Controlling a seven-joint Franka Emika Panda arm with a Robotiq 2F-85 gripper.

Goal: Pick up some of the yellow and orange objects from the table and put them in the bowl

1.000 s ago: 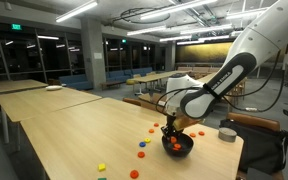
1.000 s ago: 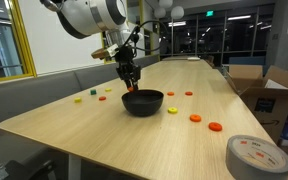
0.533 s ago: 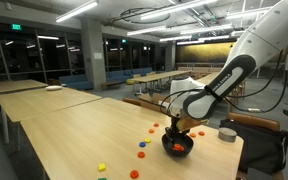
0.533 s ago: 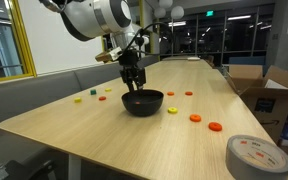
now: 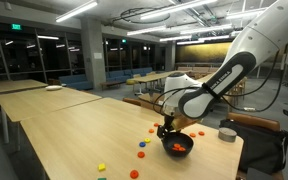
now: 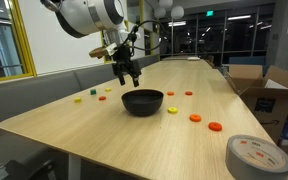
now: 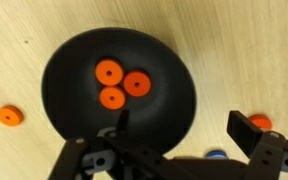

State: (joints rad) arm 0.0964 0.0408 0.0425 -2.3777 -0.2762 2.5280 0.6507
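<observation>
The black bowl (image 7: 72, 62) sits on the light wooden table (image 7: 234, 50) and holds three orange discs (image 7: 108, 72). My gripper (image 7: 184, 125) hangs open and empty just above the bowl's edge; nothing is between its fingers (image 7: 246, 130). In both exterior views the gripper (image 5: 167, 128) (image 6: 127, 75) hovers a little above the bowl (image 5: 180, 153) (image 6: 142, 104). More orange pieces (image 6: 195, 118) (image 5: 141, 154) and yellow ones (image 6: 79, 98) (image 5: 101, 167) lie scattered on the table around the bowl.
A small blue piece (image 7: 216, 154) (image 6: 173, 109) lies beside the bowl. A roll of tape (image 6: 256, 157) rests at a table corner. An open cardboard box (image 6: 274, 95) stands past the table edge.
The gripper went from partly to fully open over the bowl and rose a little above it. The bowl has not moved.
</observation>
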